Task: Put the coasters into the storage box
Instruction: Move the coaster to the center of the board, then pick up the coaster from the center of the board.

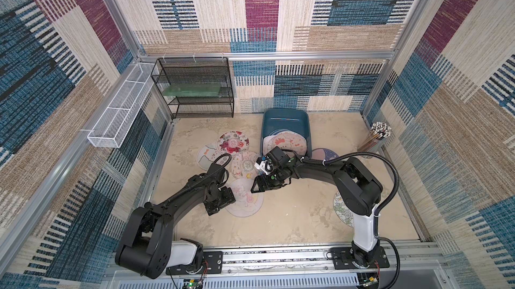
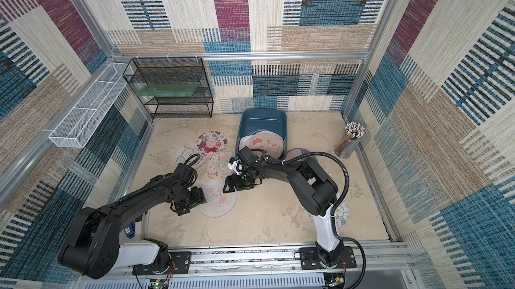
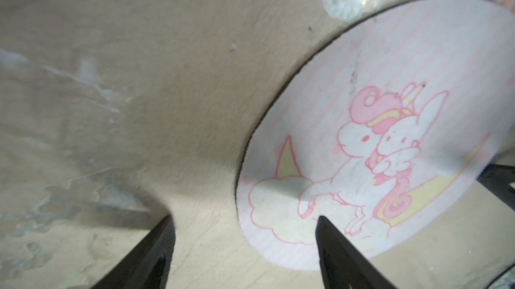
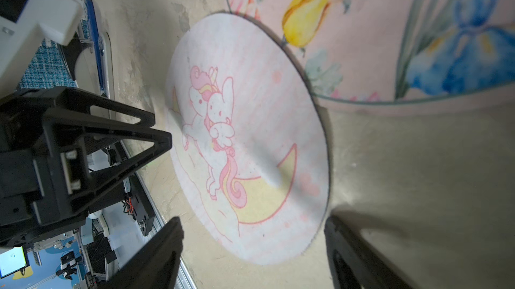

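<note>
The dark teal storage box (image 1: 287,123) (image 2: 263,121) stands at the back centre with several coasters (image 1: 284,141) leaning inside it. A pink unicorn coaster (image 1: 248,202) (image 2: 218,198) (image 3: 376,139) (image 4: 248,139) lies flat on the table between my grippers. My left gripper (image 1: 230,197) (image 2: 200,195) (image 3: 245,219) is open at the coaster's left edge, one finger over the print and one over bare table. My right gripper (image 1: 257,187) (image 2: 228,187) (image 4: 253,219) is open just above its far edge, holding nothing. More coasters lie behind: red floral (image 1: 233,142), pastel flowers (image 1: 245,163) (image 4: 390,31).
A black wire-mesh rack (image 1: 195,87) stands at the back left, with a white mesh tray (image 1: 119,112) along the left wall. A cup of sticks (image 1: 376,137) is in the back right corner. Other coasters lie by the right arm (image 1: 340,209) and beside the box (image 1: 324,153).
</note>
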Tool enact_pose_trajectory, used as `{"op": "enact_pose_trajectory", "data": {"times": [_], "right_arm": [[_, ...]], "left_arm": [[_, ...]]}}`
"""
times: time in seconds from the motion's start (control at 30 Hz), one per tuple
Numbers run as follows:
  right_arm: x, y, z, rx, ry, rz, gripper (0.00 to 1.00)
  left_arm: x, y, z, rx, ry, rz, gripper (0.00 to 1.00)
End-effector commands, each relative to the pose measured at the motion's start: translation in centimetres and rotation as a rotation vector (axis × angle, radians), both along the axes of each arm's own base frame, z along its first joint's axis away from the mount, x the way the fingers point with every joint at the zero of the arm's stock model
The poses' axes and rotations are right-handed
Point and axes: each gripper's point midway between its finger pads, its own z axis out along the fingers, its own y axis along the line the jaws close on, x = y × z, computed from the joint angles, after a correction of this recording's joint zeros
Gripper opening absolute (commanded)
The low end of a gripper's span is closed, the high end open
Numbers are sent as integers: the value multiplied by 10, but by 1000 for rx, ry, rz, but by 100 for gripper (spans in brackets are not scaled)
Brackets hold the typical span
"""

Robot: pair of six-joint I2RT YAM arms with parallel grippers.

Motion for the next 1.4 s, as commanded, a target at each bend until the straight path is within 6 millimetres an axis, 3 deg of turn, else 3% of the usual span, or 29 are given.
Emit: {"op": "enact_pose_trajectory", "data": {"times": [0.0, 0.43, 1.1, 1.3, 1.37], "right_arm": [[-10, -20, -27, -144, 40, -25, 83], [-27, -9, -41, -167, 82, 39, 83], [-41, 1, -55, -158, 126, 84, 82], [-40, 7, -59, -173, 122, 90, 70], [-39, 7, -60, -172, 121, 81, 59]], "left_arm": [[20, -9, -7, -36, -81, -34, 78], [27, -28, -13, -145, -121, 1, 72], [26, -33, -15, -166, -129, 15, 67], [23, -32, -17, -165, -122, 15, 67], [22, -32, -17, -164, -120, 13, 67]]}}
